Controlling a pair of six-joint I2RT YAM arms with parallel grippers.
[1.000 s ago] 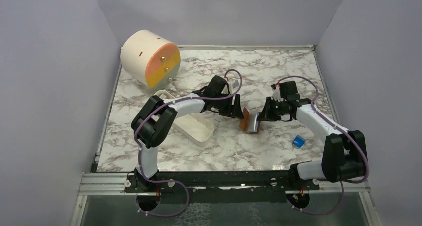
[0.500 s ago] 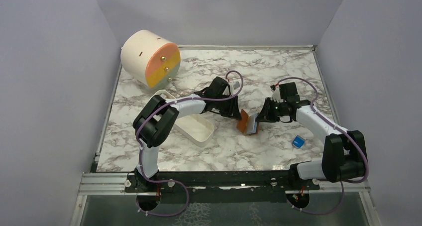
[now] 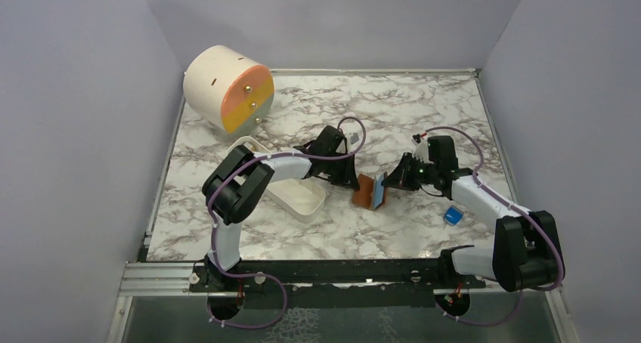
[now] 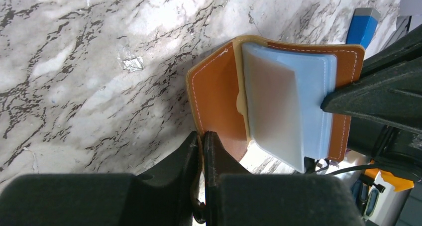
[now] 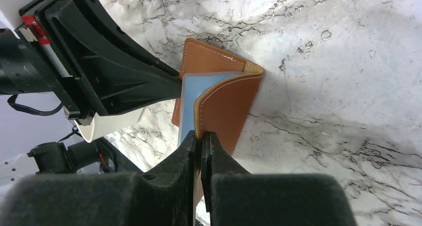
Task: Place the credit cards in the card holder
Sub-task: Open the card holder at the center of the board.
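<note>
The left gripper [image 4: 201,135] is clamped on one brown cover's edge, and the right gripper [image 5: 201,136] pinches the opposite cover. Between them the card holder [image 3: 370,192] is held spread, mid-table [image 3: 393,109]. It lies at the left jaws' 3 o'clock and the right's 9, with its blue pockets [image 4: 288,101] fanned. No credit card plainly shows, so fetching one likely means one arm letting go.

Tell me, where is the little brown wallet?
In the top view, the wallet is mid-table, pinched between the left gripper and the right gripper, just right of the white tray.
</note>
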